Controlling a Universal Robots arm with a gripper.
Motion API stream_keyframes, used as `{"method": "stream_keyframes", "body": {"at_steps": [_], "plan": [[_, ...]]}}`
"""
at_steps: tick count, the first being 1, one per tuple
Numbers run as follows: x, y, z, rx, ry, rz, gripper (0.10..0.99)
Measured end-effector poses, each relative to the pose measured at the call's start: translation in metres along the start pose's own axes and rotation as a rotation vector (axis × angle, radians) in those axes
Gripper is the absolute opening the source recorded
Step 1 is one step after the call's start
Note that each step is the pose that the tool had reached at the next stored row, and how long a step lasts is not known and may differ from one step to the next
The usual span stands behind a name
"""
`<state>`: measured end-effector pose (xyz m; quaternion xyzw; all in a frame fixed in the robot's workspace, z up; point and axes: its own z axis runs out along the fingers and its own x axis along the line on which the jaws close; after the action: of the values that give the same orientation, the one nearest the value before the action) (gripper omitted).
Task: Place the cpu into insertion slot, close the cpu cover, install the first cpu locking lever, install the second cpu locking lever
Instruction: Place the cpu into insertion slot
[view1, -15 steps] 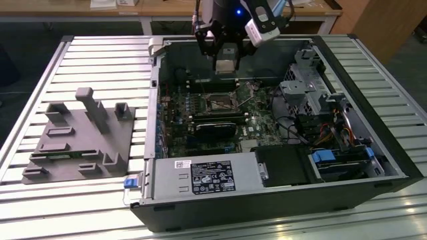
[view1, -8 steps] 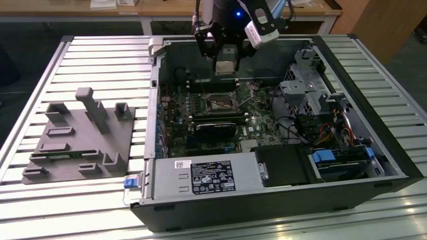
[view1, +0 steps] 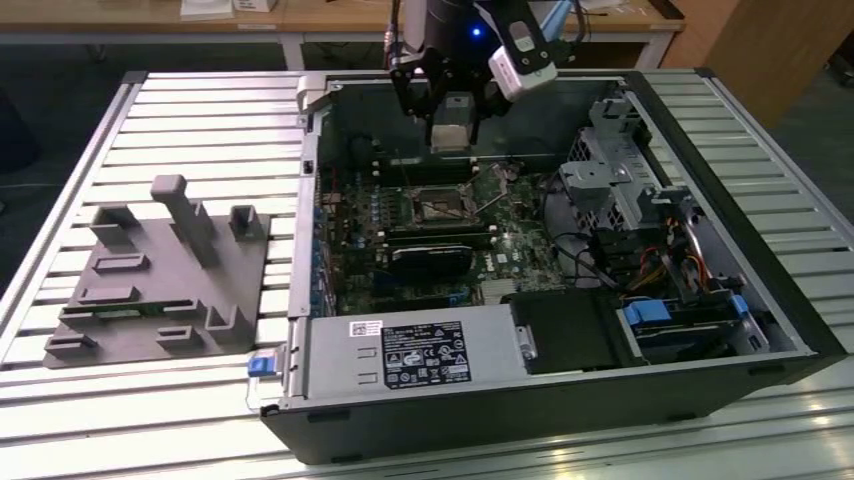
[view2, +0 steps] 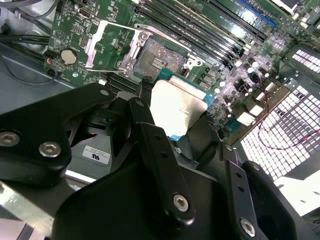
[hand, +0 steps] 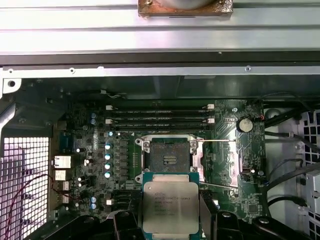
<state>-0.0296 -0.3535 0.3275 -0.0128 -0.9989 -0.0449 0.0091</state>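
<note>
CPU (hand: 170, 207) is held above the worktop (view1: 200, 130), inside the open computer case (view1: 507, 420) and over the motherboard (view1: 350, 245). It is gripped at two opposite edges by the closed hand (view1: 454, 115), with the metal top showing. The insertion slot (hand: 170, 157) is seen bare, just beyond one edge of the CPU, between it and the memory slots (hand: 157, 120); their edges are about parallel. The CPU cover (view2: 91, 47) is swung open beside the slot, so nothing is seated yet
</note>
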Motion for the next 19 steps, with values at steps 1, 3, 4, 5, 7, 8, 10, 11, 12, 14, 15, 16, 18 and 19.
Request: {"method": "stream_keyframes", "body": {"at_steps": [1,3,4,5,7,8,10,11,12,14,15,16,18,19], "plan": [[0.0000,0.0000,0.0004,0.000,0.0000,0.000,0.537],[0.0000,-0.0001,0.0011,0.000,0.0000,0.000,0.537],[0.0000,-0.0001,0.0014,0.000,0.0001,0.000,0.537],[0.0000,-0.0002,0.0018,0.000,0.0000,0.000,0.537],[0.0000,-0.0002,0.0026,0.000,0.0000,0.000,0.537],[0.0000,-0.0003,0.0030,0.000,0.0000,0.000,0.537],[-0.0001,-0.0003,0.0038,0.000,0.0000,0.000,0.537],[-0.0001,-0.0004,0.0043,0.000,0.0000,0.000,0.537],[-0.0001,-0.0004,0.0047,0.000,0.0000,0.000,0.537],[-0.0001,-0.0005,0.0056,0.000,0.0000,0.000,0.537],[-0.0001,-0.0005,0.0060,0.000,0.0001,0.000,0.537],[-0.0001,-0.0006,0.0065,0.000,0.0000,0.000,0.537],[-0.0001,-0.0007,0.0075,0.000,0.0000,0.000,0.537],[-0.0002,-0.0007,0.0079,0.000,0.0000,0.000,0.537]]}}
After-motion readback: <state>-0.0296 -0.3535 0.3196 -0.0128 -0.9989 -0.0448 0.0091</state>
